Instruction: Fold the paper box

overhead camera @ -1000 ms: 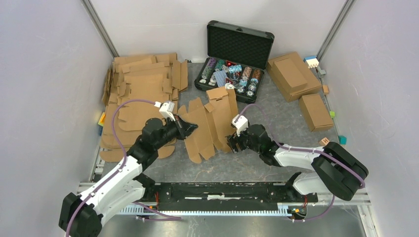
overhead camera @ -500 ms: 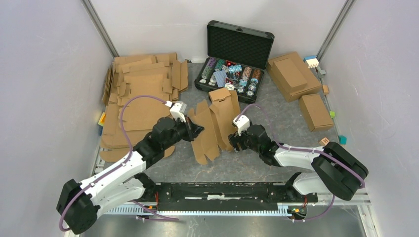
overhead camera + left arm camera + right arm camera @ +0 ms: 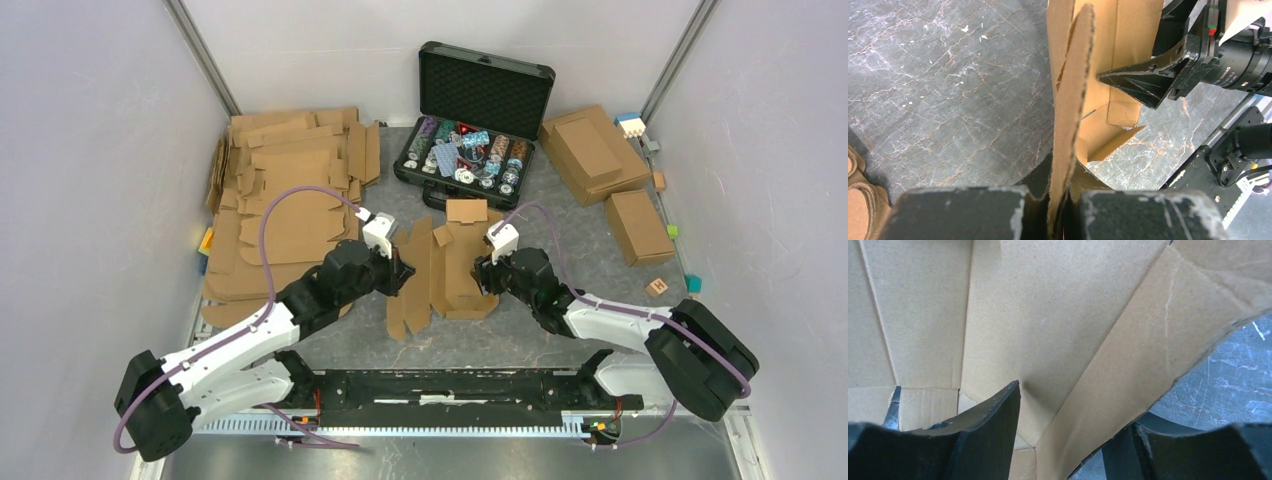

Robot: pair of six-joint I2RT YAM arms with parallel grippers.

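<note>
Grey stone-look worktop (image 3: 450,340) carries our plain brown cardboard paper box (image 3: 455,265), half folded, in the middle between both arms. Our left claw (image 3: 404,272) is squeezed tight on one flap, holding it upright so the side can bend. Our right claw (image 3: 481,278) sits spread apart around the other wall, bracing it.

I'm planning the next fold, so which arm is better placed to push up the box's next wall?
Probably the right. The left gripper is clamped on an upright panel of the paper box, while the right gripper is open with one finger inside the box, free to push.
</note>
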